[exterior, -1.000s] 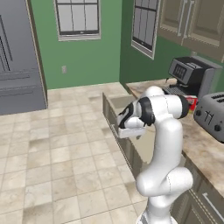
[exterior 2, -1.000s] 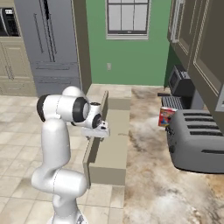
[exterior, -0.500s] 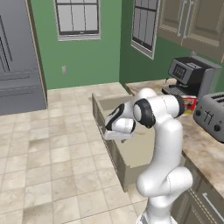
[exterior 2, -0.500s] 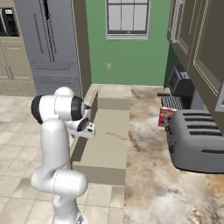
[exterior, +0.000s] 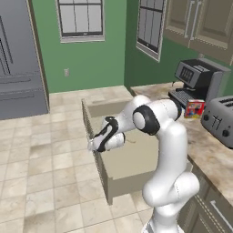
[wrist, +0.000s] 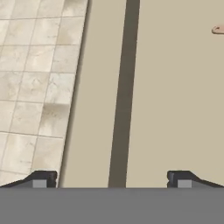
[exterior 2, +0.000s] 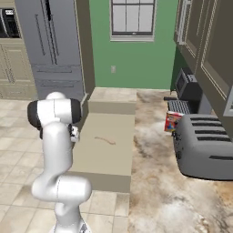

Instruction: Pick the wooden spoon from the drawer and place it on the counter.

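One wooden spoon (exterior 2: 105,140) is lying alone on the flat bottom of the one open drawer (exterior 2: 102,154), nothing else sharing it. The gripper (wrist: 109,179) is hovering over the drawer's front edge, left of the spoon, its fingers standing wide apart and holding nothing. On the counter (exterior 2: 157,182) to the right, one toaster (exterior 2: 205,148), one coffee machine (exterior: 196,79) and one small red box (exterior 2: 171,121) are sitting.

The drawer (exterior 2: 109,154) looks smooth and matt beige inside, like painted board. The spoon (exterior 2: 105,140) on its bottom is pale, dull wood. The counter (exterior 2: 159,182) is mottled, lightly glossy stone. At 3 o'clock the toaster (exterior 2: 205,145) has a satin grey metal shell. The floor (exterior: 41,182) is worn matt tile.
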Tool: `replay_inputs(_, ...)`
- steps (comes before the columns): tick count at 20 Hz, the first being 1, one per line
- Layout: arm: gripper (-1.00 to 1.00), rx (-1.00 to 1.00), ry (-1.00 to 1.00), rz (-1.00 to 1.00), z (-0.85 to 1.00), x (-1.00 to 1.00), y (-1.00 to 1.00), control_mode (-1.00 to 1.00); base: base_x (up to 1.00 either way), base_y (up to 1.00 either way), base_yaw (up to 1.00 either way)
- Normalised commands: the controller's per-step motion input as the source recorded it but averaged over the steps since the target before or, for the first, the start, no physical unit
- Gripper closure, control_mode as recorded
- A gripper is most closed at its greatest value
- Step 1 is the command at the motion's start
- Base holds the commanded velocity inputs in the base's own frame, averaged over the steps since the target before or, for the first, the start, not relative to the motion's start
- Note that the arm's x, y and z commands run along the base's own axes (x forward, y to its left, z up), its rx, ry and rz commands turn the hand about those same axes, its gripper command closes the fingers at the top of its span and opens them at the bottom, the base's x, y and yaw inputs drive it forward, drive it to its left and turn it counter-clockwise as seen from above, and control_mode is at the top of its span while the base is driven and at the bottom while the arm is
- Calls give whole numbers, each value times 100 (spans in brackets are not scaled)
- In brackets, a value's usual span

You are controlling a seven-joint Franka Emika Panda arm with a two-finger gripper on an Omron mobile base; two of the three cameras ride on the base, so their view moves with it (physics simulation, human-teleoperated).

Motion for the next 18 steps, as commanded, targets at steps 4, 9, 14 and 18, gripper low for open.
replay_inputs(4, -100, -5, -4, 0, 23, 2, 100, -100, 0, 0, 0)
replay_inputs(9, -100, 5, -6, 7, 97, 9, 41, -100, 0, 0, 0)
replay_inputs(14, -100, 14, -4, 20, 100, 4, -20, -100, 0, 0, 0)
replay_inputs(18, -100, 11, -1, 22, 100, 10, -37, -100, 0, 0, 0)
